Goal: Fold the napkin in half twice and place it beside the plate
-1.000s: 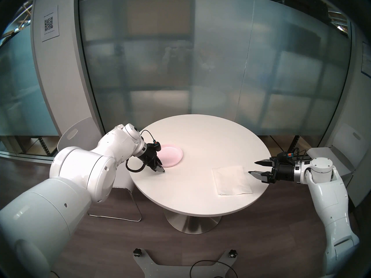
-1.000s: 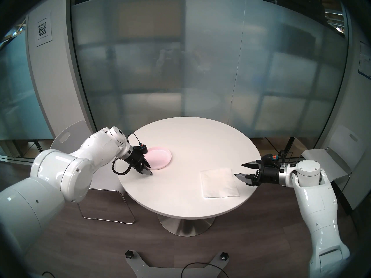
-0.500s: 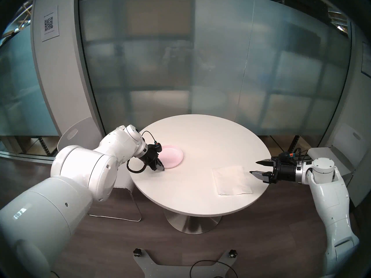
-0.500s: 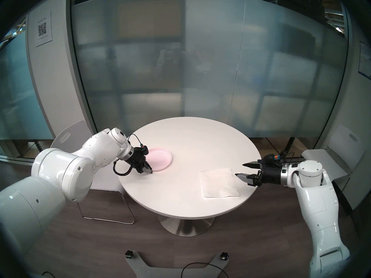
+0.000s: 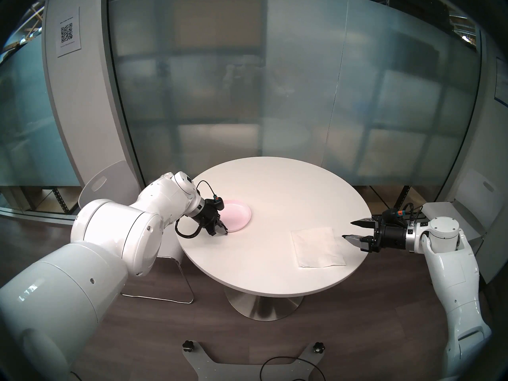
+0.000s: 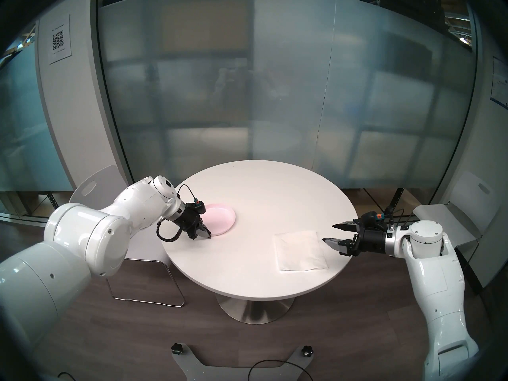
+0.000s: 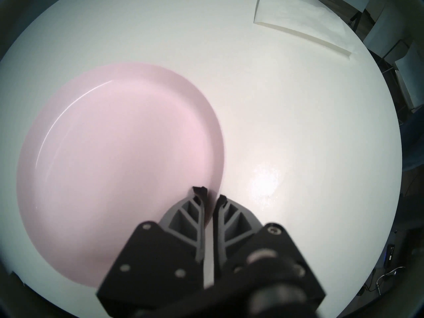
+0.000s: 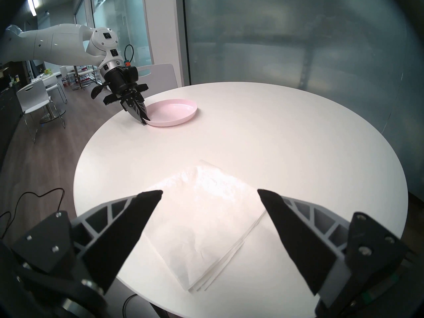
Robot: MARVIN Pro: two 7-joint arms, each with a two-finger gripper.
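Your left gripper (image 7: 210, 194) pinches the near rim of the plate (image 7: 114, 163) – one finger inside, one outside. The folded napkin (image 5: 317, 247) lies flat just beside your wide-open right gripper (image 5: 347, 229), well apart from the plate – the wall QR sheet's (image 5: 68, 31) small print is unreadable

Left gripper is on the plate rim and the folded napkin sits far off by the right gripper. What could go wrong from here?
1. The left gripper pinches the pink plate only at its rim; a lift or drag may tip it or let it slip out.
2. The napkin lies as loose stacked layers near the table edge; the open right gripper may catch only some layers and undo the fold, or nudge it off.
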